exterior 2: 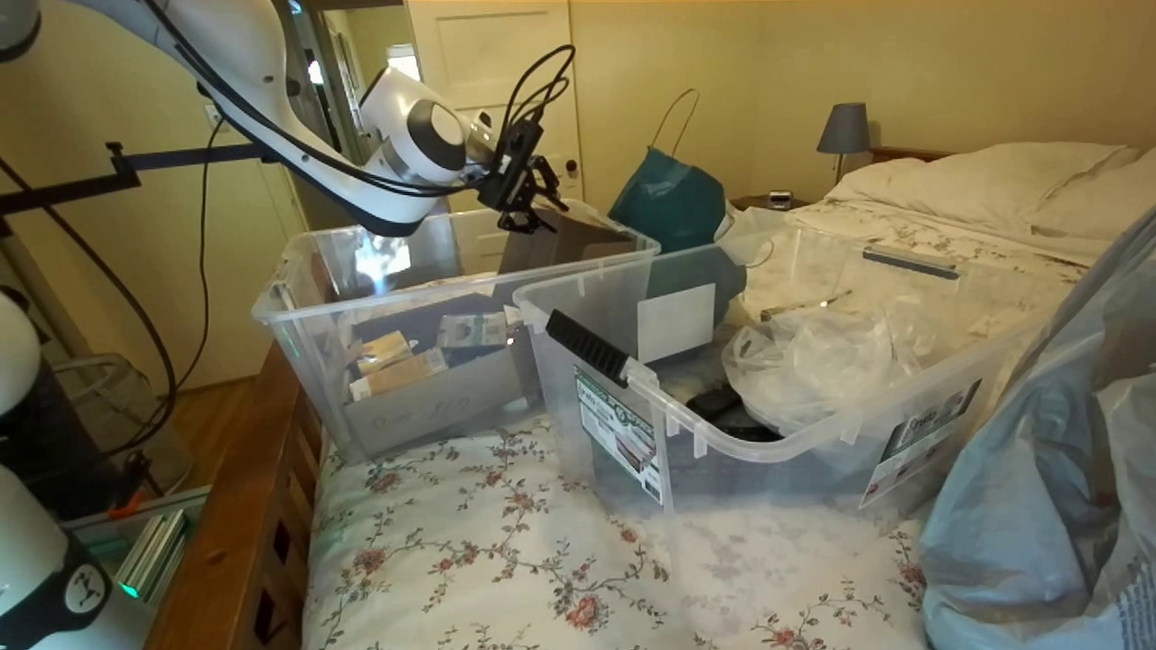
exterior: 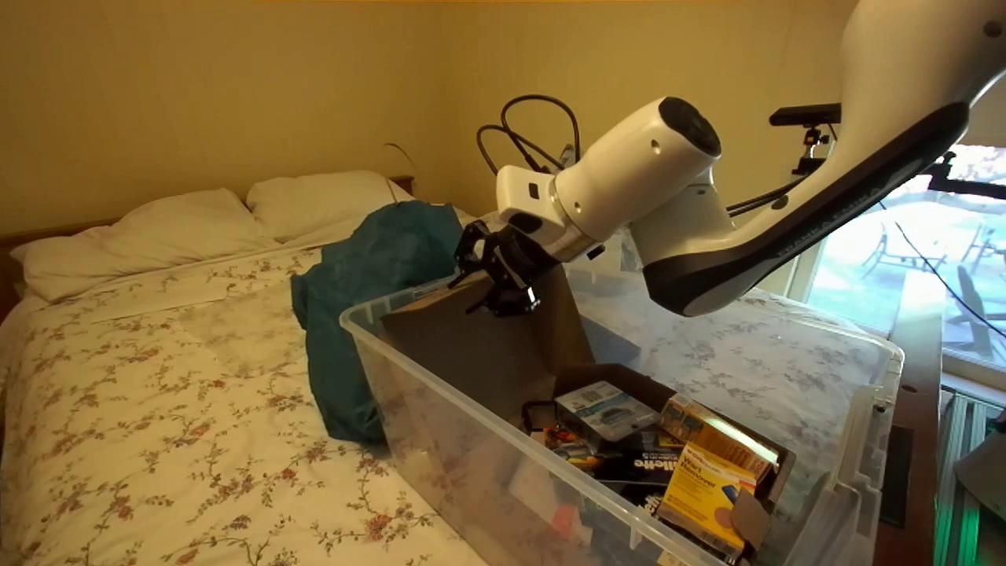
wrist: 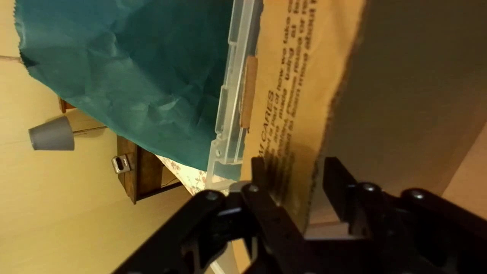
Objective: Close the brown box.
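Note:
The brown box point(exterior 2: 442, 403) sits inside the large clear tub, full of small packages. Its lid point(exterior: 471, 362) stands raised, inner side showing, and leans toward the tub's far end; in an exterior view the raised lid point(exterior 2: 582, 236) rises near the tub's rim. My gripper point(exterior: 470, 295) is at the lid's upper edge in both exterior views. In the wrist view the lid's printed edge point(wrist: 300, 114) runs between the jaws of the gripper point(wrist: 295, 163). One finger is on the printed side; a gap shows between the lid and the opposite finger. The jaws stand partly apart.
The clear tub point(exterior 2: 406, 300) surrounds the box. Beyond its end stands a teal paper bag point(exterior: 393, 251). A second clear tub point(exterior 2: 777, 449) holding plastic bags stands alongside. A yellow package point(exterior: 707, 495) pokes up from the box's contents.

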Robot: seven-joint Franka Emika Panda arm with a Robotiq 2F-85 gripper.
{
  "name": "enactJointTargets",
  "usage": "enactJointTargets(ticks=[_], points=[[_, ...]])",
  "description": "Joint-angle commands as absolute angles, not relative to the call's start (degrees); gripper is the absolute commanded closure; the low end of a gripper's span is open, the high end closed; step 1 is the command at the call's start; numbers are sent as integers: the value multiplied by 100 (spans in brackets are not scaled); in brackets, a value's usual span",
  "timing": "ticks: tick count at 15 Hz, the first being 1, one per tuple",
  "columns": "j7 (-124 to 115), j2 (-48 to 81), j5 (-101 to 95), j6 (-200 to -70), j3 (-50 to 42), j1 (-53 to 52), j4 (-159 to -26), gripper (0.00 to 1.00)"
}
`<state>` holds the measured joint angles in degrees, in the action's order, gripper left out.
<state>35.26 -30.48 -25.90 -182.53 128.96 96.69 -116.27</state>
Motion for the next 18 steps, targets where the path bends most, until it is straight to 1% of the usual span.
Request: enactJointTargets(ticks=[1, 2, 3, 5, 6, 8, 9, 11, 14, 15, 18], points=[[3574, -3234, -2563, -18146, 12980, 9896, -11284, 87], [3544, -3138, -2555, -18251, 12882, 9720, -11540, 93], [3544, -3140, -2555, -18251, 12874, 9732, -11530, 76], [3543, -3132, -2557, -18256, 12867, 9724, -11532, 89], [3542, -3130, -2557, -18257, 12866, 9717, -11532, 92], [3540, -3130, -2557, -18257, 12866, 9711, -11532, 93], [3540, -3130, -2557, -18257, 12866, 9712, -11532, 98], [3438, -3117, -2531, -18391, 12662, 9561, -11407, 100], [3065, -3180, -2505, -18601, 11823, 9010, -11137, 99], [2855, -3295, -2460, -18632, 11392, 8720, -11011, 99], [2360, -3580, -2351, -18562, 10474, 8076, -10744, 99]])
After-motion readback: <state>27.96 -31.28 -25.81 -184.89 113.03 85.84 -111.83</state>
